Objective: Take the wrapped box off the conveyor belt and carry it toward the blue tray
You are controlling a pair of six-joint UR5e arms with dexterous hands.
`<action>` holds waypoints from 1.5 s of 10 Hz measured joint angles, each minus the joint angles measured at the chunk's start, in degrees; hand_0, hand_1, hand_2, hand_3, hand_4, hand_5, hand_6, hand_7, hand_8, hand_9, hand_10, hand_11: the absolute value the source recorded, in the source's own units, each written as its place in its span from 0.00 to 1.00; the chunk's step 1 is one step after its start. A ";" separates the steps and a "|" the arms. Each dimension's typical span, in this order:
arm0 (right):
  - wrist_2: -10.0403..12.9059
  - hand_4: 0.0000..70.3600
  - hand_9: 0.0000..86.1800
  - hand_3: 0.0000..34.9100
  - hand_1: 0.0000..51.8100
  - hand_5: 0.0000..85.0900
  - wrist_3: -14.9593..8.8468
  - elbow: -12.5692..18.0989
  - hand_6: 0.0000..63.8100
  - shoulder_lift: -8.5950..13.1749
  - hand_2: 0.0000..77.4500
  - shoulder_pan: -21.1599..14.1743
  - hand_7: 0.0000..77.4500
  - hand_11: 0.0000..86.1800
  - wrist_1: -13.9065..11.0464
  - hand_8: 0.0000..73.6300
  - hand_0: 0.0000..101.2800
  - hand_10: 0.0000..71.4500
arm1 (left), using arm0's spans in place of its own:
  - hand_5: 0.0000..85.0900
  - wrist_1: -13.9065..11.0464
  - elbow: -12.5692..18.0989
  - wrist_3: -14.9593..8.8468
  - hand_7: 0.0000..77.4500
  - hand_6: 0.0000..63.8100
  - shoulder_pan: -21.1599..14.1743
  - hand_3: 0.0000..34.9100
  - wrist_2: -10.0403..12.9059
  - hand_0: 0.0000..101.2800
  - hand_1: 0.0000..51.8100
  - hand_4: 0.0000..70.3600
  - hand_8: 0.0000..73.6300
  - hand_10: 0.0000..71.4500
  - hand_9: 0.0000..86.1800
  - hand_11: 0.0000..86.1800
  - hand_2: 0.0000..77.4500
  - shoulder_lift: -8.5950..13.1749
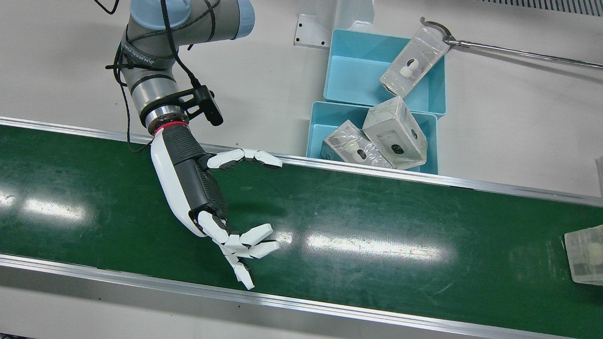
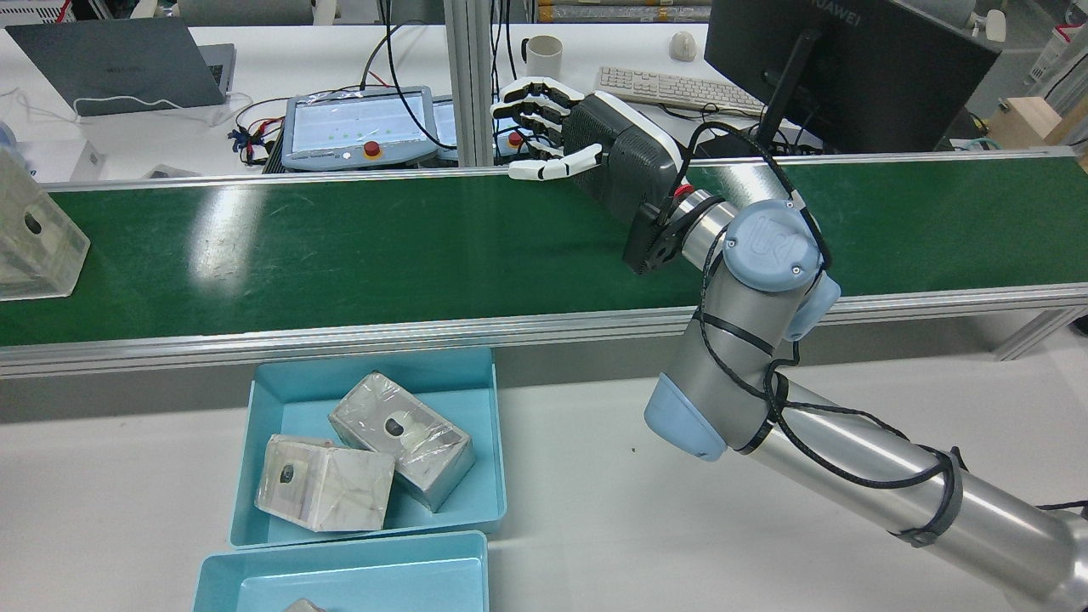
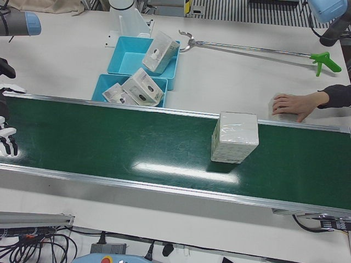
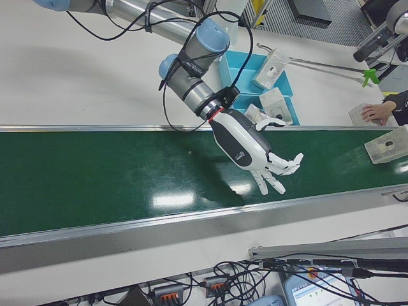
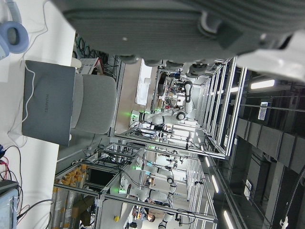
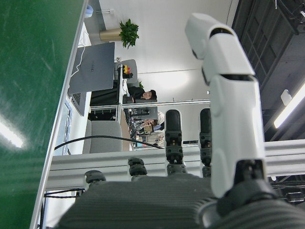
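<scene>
Progress so far: nothing picked. My right hand (image 1: 214, 214) hovers over the conveyor belt (image 1: 353, 221), fingers (image 1: 256, 233) spread wide and holding nothing, palm turned along the belt toward where boxes come from. The wrapped box (image 3: 235, 137) stands upright on the belt, well apart from my hand; in the front view only its corner shows at the right edge, in the rear view it sits at the far left. No contact yet.

Left hand (image 3: 7, 139): does not show in the left-front view. Its own camera shows the dark underside of the palm and the lab beyond. Its fingers are apart.

Blue tray (image 1: 314, 123) sits on the table just beside the belt's inner rail, two wrapped boxes already lying tilted in it. A second blue tray (image 1: 337, 66) beyond it holds one more box, with a reach-grabber tool (image 1: 518, 52) at that box.

Left to do, as I judge it: let the box come within reach or move to it, close on it, lift, carry it toward the tray. All of the task remains.

Writing: "HUAWEI" on the monitor back (image 2: 841, 59) and on the laptop lid (image 5: 47, 102); "UR" logo on my arm's joint cap (image 2: 769, 236). Strap lettering on the arm too small to read. A person's hand (image 3: 299, 104) rests on another box at the table edge.
</scene>
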 joint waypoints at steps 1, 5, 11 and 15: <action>-0.03 0.20 0.09 0.67 0.37 0.45 -0.01 0.14 0.12 -0.03 0.31 0.10 0.40 0.02 0.00 0.01 0.49 0.00 | 0.01 0.00 0.00 0.00 0.00 0.00 0.00 0.00 0.00 0.00 0.00 0.00 0.00 0.01 0.00 0.00 0.01 0.00; -0.03 0.20 0.09 0.66 0.37 0.45 -0.63 0.08 0.11 0.31 0.31 -0.05 0.40 0.02 0.00 0.01 0.49 0.00 | 0.01 0.00 0.00 0.00 0.00 0.00 0.00 0.00 0.00 0.00 0.00 0.00 0.00 0.01 0.00 0.00 0.01 0.00; 0.01 0.22 0.09 0.68 0.47 0.47 -1.04 0.34 0.14 0.44 0.35 -0.19 0.42 0.02 -0.03 0.01 0.52 0.00 | 0.01 0.00 0.00 0.00 0.01 0.00 0.00 0.00 0.00 0.00 0.00 0.00 0.00 0.00 0.00 0.00 0.01 0.00; -0.02 0.24 0.06 0.63 0.39 0.47 -1.06 1.48 0.15 0.33 0.33 -0.43 0.42 0.02 -3.67 0.00 0.53 0.00 | 0.01 0.00 0.00 0.00 0.00 0.00 0.00 0.00 0.00 0.00 0.00 0.00 0.00 0.01 0.00 0.00 0.01 0.00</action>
